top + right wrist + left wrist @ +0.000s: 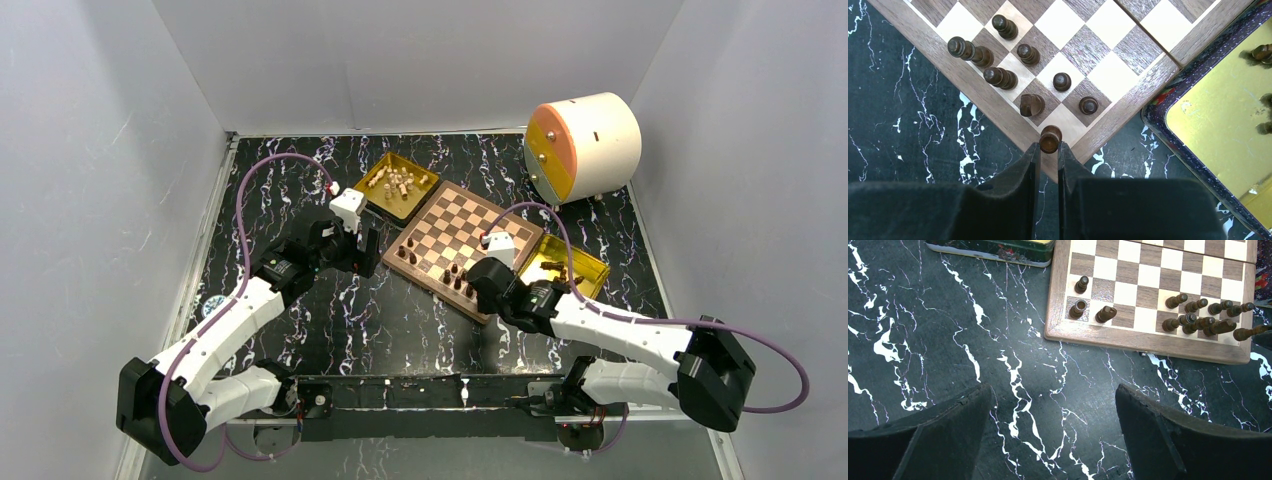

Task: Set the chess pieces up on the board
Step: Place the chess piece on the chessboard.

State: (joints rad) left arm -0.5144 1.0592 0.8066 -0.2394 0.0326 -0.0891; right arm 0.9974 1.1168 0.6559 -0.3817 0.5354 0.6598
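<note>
Eleven tiny dark brown wooden chess pieces point(1105, 314) are on the square checked wooden board point(455, 225), three at the left end of its near edge and eight at the right. One of the eight, a dark round-topped piece point(1050, 136), is pinched in the right pincer point(1049, 150) over the corner square. The left pincer point(1053, 400) hangs spread wide above the black marbled bench point(948, 340). The far gold tray point(408, 208) holds pale cream pieces point(398, 182), too bunched to count. The right gold tray point(585, 268) holds a few dark ones.

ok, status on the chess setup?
Left gripper open, over table beside board. Right gripper shut on dark piece at board's corner square. Neighbouring pieces stand clear.
</note>
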